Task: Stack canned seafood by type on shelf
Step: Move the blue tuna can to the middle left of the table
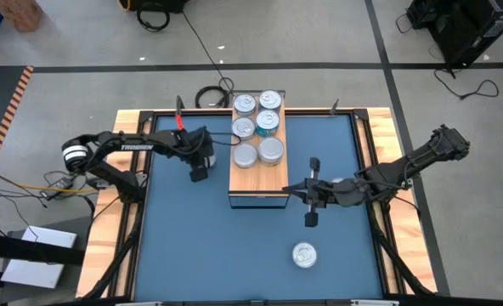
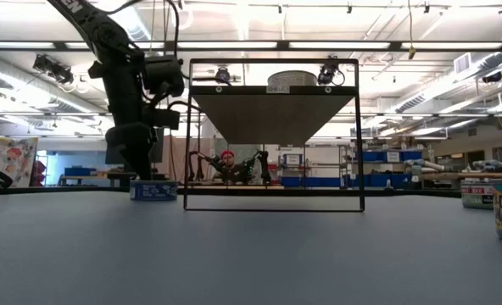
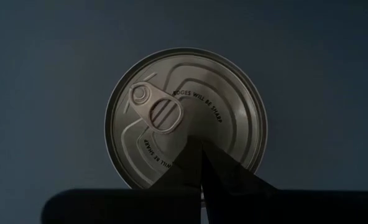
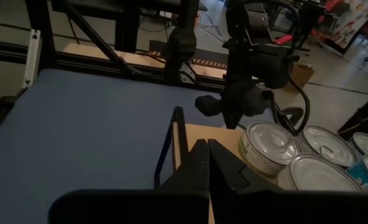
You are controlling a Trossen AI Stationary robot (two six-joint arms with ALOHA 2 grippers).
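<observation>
The left gripper is hanging point-down over the blue mat just left of the shelf, its fingers pressed together and holding nothing. In the left wrist view those closed fingers are sitting directly above a single tin — silver lid up, pull-tab showing — which is resting on the mat under the gripper. The low view is showing a tin with blue sides at the foot of that arm.

The right gripper is held high just right of the shelf's near end, fingers also shut and empty, pointing toward the near edge of the table.

On the shelf's wood-grain top, six tins are sitting in two rows at the far end; the near part is bare. One more tin is standing alone on the mat near the front edge.

The left arm is reaching in from the left side, elbow bent, wrist turned down; the right arm is stretching in from the far right, nearly flat.
</observation>
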